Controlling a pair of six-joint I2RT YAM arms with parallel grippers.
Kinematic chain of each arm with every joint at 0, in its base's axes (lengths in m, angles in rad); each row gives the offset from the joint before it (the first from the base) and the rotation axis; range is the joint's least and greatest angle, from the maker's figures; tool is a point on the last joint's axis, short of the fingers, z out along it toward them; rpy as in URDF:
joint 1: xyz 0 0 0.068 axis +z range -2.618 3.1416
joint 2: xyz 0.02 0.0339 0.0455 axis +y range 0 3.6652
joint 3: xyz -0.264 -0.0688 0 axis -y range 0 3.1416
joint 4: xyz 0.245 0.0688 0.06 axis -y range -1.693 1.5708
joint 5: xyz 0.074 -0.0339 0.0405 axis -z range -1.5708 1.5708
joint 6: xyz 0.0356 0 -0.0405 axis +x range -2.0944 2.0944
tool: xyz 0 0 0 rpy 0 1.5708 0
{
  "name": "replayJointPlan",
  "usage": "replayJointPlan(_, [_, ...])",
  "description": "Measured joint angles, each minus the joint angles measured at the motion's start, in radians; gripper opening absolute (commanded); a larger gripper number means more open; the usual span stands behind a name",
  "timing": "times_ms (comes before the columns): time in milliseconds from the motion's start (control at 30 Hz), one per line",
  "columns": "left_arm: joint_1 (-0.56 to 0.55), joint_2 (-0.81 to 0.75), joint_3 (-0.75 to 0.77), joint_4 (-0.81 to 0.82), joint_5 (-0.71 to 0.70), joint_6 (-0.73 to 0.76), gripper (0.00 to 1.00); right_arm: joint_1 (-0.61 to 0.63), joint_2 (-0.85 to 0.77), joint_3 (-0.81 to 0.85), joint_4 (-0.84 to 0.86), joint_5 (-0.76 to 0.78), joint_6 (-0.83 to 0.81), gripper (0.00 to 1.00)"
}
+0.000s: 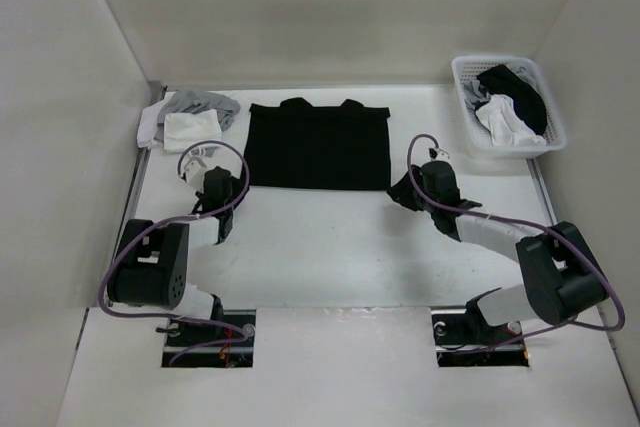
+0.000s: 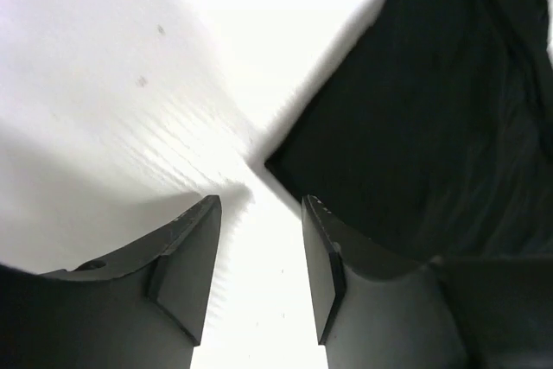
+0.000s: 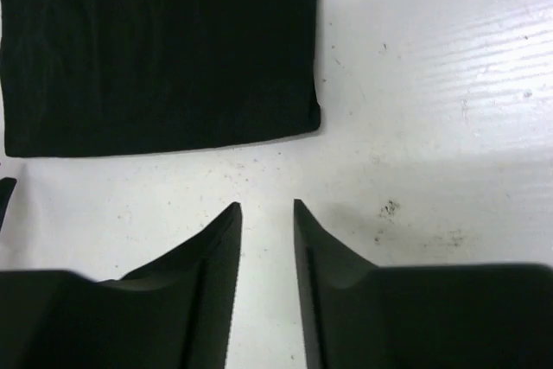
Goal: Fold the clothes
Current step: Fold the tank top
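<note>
When we look from overhead, shirt (image 1: 318, 145): black, folded flat at the far middle of the surface (image 1: 330, 247), long axis running left to right, collar pointing away from the arms.
Overhead, left claw (image 1: 205, 175): just off the shirt's near left corner.
Overhead, right claw (image 1: 402, 190): just off the near right corner.
Left wrist, left claw (image 2: 259, 205): we see its fingers parted and empty, with the shirt (image 2: 432, 110) corner just ahead on the right.
Right wrist, right claw (image 3: 266, 205): narrowly parted, gripping nothing; the shirt (image 3: 155, 49) edge lies ahead, apart from the tips.
</note>
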State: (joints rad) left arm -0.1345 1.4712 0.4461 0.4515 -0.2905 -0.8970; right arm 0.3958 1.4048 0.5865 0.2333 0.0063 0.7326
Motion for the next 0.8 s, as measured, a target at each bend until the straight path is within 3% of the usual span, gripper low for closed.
replayJointPlan(133, [0.047,0.058,-0.002,0.098,0.038,-0.056,0.42,0.004,-0.011,-0.036,0.03,0.007,0.009,0.49])
replayJointPlan(367, [0.061,0.193,-0.002,0.299,0.127,-0.126,0.29,-0.003,0.039,-0.045,0.078,0.013,0.035,0.56])
replayJointPlan(567, [0.078,0.208,-0.005,0.304,0.154,-0.145,0.1,-0.017,0.121,-0.03,0.093,0.012,0.064,0.56])
replayJointPlan(800, [0.071,0.158,-0.008,0.241,0.138,-0.142,0.05,-0.031,0.203,0.038,0.122,0.008,0.1,0.54])
